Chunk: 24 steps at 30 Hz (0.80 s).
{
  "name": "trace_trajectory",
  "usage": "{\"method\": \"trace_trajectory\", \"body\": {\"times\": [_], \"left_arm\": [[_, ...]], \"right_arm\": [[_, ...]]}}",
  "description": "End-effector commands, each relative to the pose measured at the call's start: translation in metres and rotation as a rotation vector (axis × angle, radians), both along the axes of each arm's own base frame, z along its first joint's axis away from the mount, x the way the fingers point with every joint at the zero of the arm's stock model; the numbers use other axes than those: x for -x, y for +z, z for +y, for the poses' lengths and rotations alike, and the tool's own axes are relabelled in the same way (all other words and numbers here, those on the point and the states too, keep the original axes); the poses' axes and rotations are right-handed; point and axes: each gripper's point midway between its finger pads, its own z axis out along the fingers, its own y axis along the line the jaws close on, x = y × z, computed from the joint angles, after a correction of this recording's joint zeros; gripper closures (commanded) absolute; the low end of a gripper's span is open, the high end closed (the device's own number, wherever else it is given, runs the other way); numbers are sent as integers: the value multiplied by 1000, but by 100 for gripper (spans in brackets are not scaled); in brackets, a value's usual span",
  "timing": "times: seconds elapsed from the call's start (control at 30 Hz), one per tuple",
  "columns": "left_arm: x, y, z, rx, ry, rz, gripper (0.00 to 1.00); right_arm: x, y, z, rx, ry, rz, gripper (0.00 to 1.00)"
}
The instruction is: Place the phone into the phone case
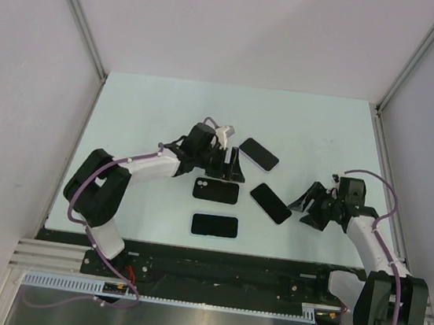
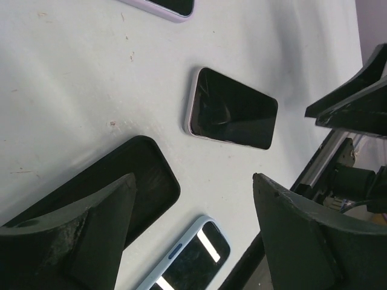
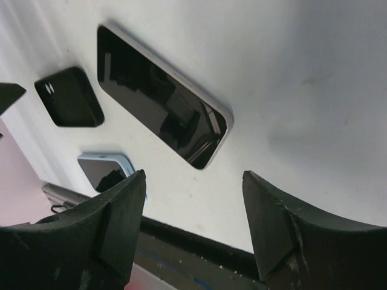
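A black phone case (image 1: 216,189) lies flat near the middle of the pale counter (image 1: 151,115), its long side running left to right. Its hollow side appears to face up, with a raised rim showing in the left wrist view and nothing inside it.

Three phones lie screen up around the case, and none of them touches it. The blue-edged phone (image 1: 215,226) is on the near side of the case, towards the arm bases. It lies parallel to the case with a strip of bare counter between them. The pale-edged phone (image 1: 270,203) is just right of the case and turned at a slant. The lilac-edged phone (image 1: 259,154) is beyond the case and to its right, also at a slant. The pictures do not show which phone belongs in the case.

The left end effector (image 1: 226,166) hangs just past the far long edge of the case. It is released, with its dark fingers (image 2: 78,235) spread wide and nothing between them. In the left wrist view one finger overlaps part of the case.

The right end effector (image 1: 308,208) is well to the right of the case, on the far side of the pale-edged phone. It is also released, and only bare counter and that phone's corner show between its fingers.
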Motion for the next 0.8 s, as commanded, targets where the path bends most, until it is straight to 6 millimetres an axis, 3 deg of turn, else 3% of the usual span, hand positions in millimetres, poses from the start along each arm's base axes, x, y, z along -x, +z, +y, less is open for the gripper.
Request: {"method": "trace_trajectory", "body": {"times": [0.0, 0.17, 0.4, 0.63, 0.77], "left_arm": [[5, 11, -5, 58, -59, -1, 17], [-2, 13, -13, 76, -61, 17, 18], [-15, 12, -43, 91, -91, 26, 21], [-20, -1, -68, 77, -133, 22, 22], [-17, -19, -80, 48, -164, 31, 23]], "right_arm": [[11, 2, 12, -69, 1, 23, 31], [18, -11, 14, -79, -11, 59, 31], [20, -25, 19, -116, -5, 84, 31], [21, -36, 21, -127, 2, 107, 31], [19, -41, 22, -132, 0, 111, 31]]}}
